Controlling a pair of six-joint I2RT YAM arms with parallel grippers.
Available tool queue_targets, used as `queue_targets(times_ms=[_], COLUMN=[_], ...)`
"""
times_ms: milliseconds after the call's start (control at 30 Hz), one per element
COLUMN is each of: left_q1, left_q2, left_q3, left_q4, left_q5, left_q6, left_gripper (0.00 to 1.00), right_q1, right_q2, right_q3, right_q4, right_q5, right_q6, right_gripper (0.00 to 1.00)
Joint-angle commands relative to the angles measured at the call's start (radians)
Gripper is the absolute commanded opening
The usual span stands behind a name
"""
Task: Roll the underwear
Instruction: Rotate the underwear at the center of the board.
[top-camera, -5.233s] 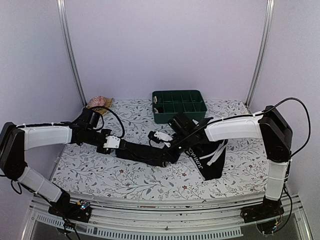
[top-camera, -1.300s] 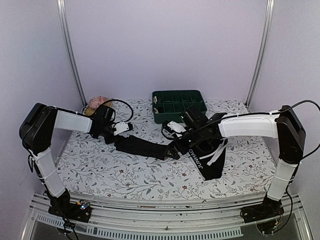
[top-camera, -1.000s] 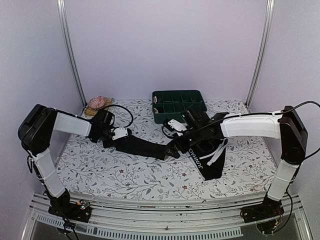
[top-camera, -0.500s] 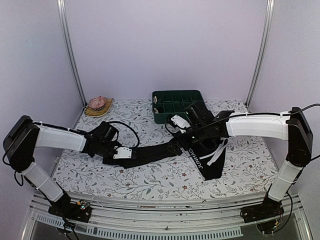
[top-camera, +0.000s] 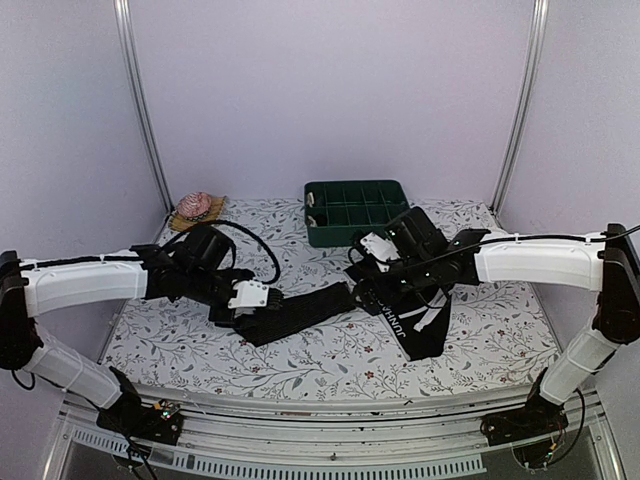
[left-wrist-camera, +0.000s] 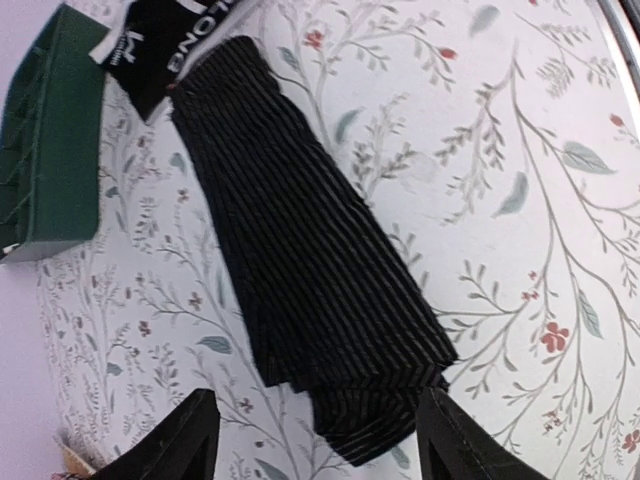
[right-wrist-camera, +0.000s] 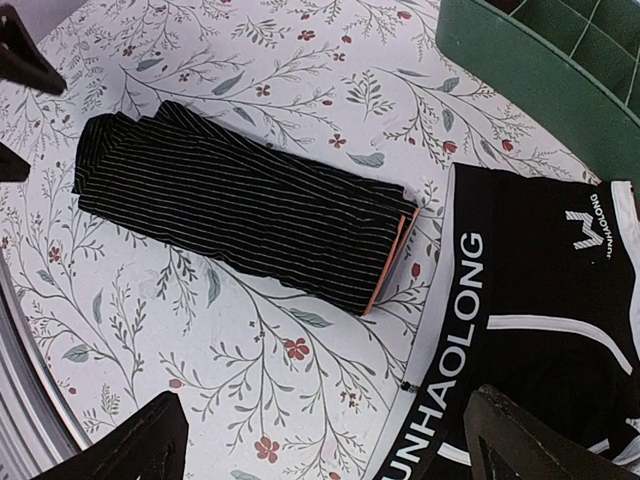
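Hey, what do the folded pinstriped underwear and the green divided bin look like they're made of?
The folded pinstriped underwear: soft matte knit fabric, perhaps a cotton blend; it lies limp in creased layers with fine pale stripes. The green divided bin: probably rigid plastic, faintly glossy; straight, even moulded partitions.

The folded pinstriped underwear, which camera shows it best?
Right wrist: the whole folded pinstriped underwear lies in view, stripes and orange edge clear. Left wrist shows it whole too, but the orange edge hardly shows. Top external gives it only as a dark strip.
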Motion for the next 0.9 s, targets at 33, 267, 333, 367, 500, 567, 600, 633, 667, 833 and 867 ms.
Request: queue_targets(times_ms=[33,267,333,367,500,567,600,633,667,833,867], left_q1=[0.022,-0.02,-0.039,-0.051,-0.104,-0.125,-0.134,-0.14,-0.143,-0.137,-0.136], left_q2=[0.13,0.398,0.455,0.481,0.564,0.601,0.628,0.664,0.68,0.695,0.697], left_q3=[0.198,0.445,0.493,0.511,0.555,0.573,0.587,0.597,0.604,0.607,0.606], left_q4=[0.084,0.105,0.106,0.103,0.102,0.11,0.122,0.135,0.147,0.205,0.203], left_q5=[0.011,0.022,0.012,0.003,-0.043,-0.075,-0.107,-0.145,-0.175,-0.239,-0.235], left_q6=[-0.138,-0.226,-0.234,-0.234,-0.228,-0.24,-0.251,-0.263,-0.271,-0.273,-0.269], left_gripper=[0.71,0.73,0.74,0.74,0.74,0.74,0.74,0.74,0.74,0.75,0.75], right_q1=[0.006,-0.022,-0.036,-0.042,-0.048,-0.048,-0.048,-0.049,-0.049,-0.049,-0.049], right_q2=[-0.052,-0.135,-0.161,-0.171,-0.198,-0.203,-0.202,-0.2,-0.197,-0.185,-0.185], right_q3=[-0.051,-0.131,-0.154,-0.161,-0.182,-0.187,-0.189,-0.189,-0.191,-0.194,-0.191], right_q4=[0.065,0.115,0.132,0.138,0.158,0.167,0.169,0.172,0.174,0.18,0.181], right_q5=[0.08,0.197,0.214,0.224,0.235,0.23,0.225,0.221,0.218,0.2,0.199], right_q6=[0.026,0.063,0.074,0.081,0.086,0.087,0.087,0.087,0.087,0.086,0.085], right_gripper=[0.99,0.99,0.99,0.99,0.99,0.99,0.99,0.99,0.99,0.99,0.99])
